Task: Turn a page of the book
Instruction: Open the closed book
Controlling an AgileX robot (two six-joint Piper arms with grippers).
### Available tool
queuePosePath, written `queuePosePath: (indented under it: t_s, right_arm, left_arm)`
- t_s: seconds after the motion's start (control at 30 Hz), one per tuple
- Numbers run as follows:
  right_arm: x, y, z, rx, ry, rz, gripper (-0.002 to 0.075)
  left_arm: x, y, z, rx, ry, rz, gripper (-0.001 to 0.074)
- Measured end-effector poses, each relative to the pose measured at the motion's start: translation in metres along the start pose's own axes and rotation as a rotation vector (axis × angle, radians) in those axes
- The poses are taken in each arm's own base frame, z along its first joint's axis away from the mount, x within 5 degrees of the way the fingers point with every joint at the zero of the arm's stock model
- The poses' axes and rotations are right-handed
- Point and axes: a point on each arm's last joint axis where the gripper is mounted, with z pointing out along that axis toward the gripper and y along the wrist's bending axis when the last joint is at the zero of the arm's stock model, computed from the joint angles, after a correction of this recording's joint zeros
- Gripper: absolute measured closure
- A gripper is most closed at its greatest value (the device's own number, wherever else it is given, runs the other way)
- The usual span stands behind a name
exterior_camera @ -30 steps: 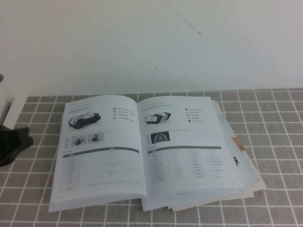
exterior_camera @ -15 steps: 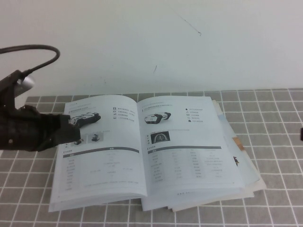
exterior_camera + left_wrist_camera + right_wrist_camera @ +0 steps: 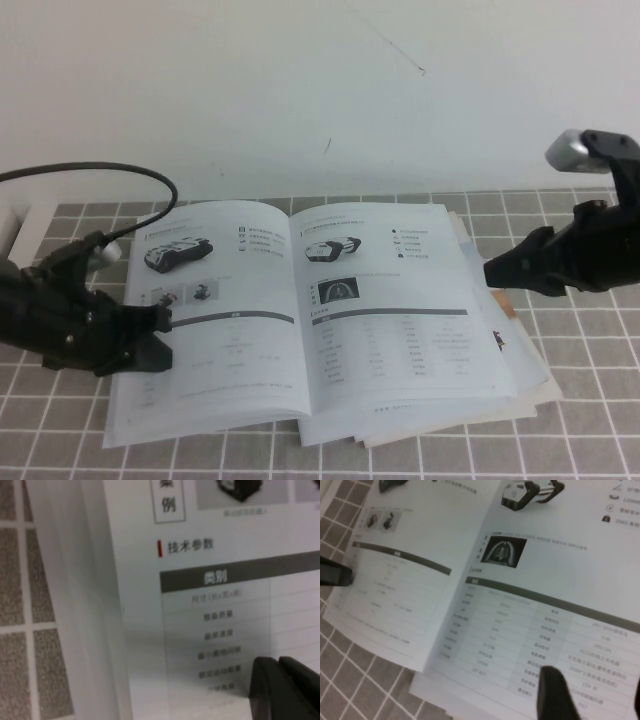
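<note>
Watching the book now: it lies open and flat on the grey tiled tabletop, resting on 1 untidy stack of papers that pokes out past the book's right and near edges.

The page you want is the book's right-hand face, the one with a black-and-white vehicle above 1 dark square picture. The left-hand sheet, with 2 small photos, is not your target.

The left gripper sits low over the book's left outer edge. In its wrist view the jaws look pressed together with nothing between them. The right gripper hovers just off the book's right edge, about halfway along it, not touching paper. Its wrist view shows the jaws spread wide and empty above the page's table.

On handling, my read is that this sheet is thin, light and glossy, so it will flex easily and slide under a hard fingertip. It could also crease if you pinch it hard. Take it at the book's outer right edge or near corner, where the sheet can lift free. Catch only 1 leaf, because the leaves beneath lie tight against it and the loose papers below could snag. The left gripper looks well placed to pin the book's left half.

The count is 1 book, 2 open faces, 1 paper stack and 2 grippers.
</note>
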Motion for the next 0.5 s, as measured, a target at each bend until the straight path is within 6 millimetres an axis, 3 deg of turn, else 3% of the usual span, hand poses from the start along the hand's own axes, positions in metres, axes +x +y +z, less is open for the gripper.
queuePosePath:
  t_s: [0.1, 0.27, 0.5]
  right_arm:
    - [-0.002, -0.010, 0.016, -0.012, 0.032, 0.007, 0.0370]
    - [0.007, -0.030, 0.048, -0.026, 0.115, 0.029, 0.0345]
    - [0.021, -0.053, 0.076, 0.025, 0.162, 0.051, 0.0340]
  left_arm:
    - [0.001, 0.010, 0.015, -0.019, 0.032, -0.024, 0.0739]
    - [0.003, 0.023, 0.034, -0.039, 0.071, -0.056, 0.0739]
    - [0.002, 0.024, 0.035, -0.032, 0.076, -0.061, 0.0739]
